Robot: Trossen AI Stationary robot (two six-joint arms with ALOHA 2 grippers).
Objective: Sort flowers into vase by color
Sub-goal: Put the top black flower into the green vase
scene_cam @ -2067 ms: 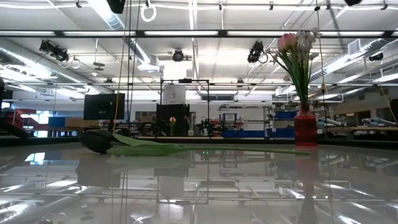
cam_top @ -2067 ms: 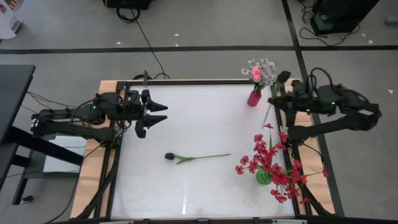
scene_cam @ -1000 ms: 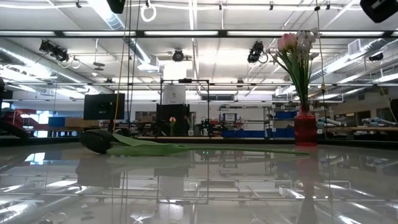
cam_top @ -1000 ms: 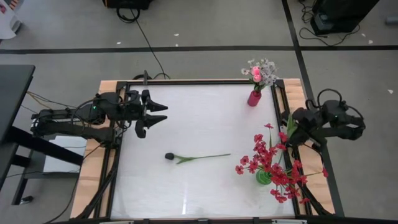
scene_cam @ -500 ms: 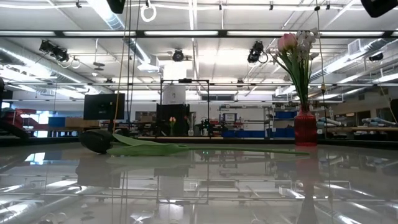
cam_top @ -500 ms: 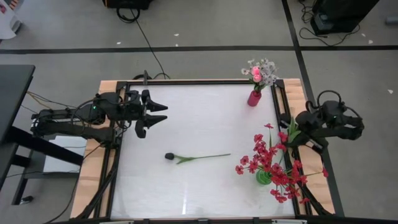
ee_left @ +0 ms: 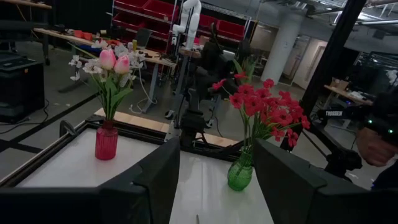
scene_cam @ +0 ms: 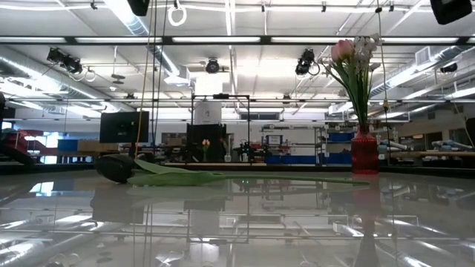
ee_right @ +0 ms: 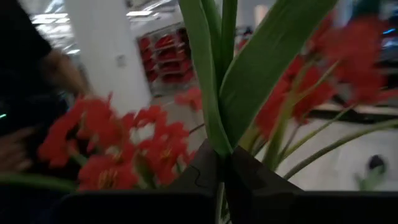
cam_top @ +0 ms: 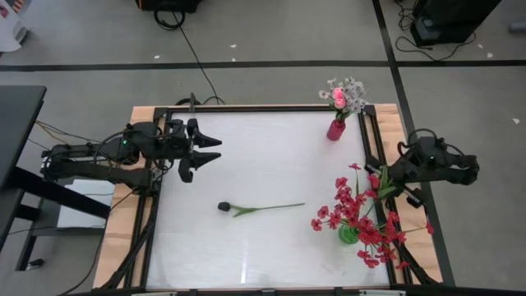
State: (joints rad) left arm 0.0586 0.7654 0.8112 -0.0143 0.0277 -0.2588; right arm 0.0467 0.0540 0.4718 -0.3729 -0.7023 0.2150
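Right gripper (ee_right: 219, 167) is pressed shut on a green stem with leaves (ee_right: 214, 74), held at the table's right edge, just right of and slightly beyond the green vase (cam_top: 348, 234). Which blossom tops that stem cannot be told. The red sprays (cam_top: 359, 215) in that vase stand between the gripper and the table's middle.

Left gripper (cam_top: 203, 153) waits spread at the far left of the table, holding nothing.

One dark-bud flower (cam_top: 223, 206) lies flat near the table's middle, long axis running left to right, bud at the left end, stem tip toward the green vase. It sits nearer the left gripper, on its near side.

Red vase (cam_top: 335, 129) with pink and white blooms stands at the far right corner.

Judgement: the held stem likely goes to the green vase, just left and nearer, down among the red sprays.
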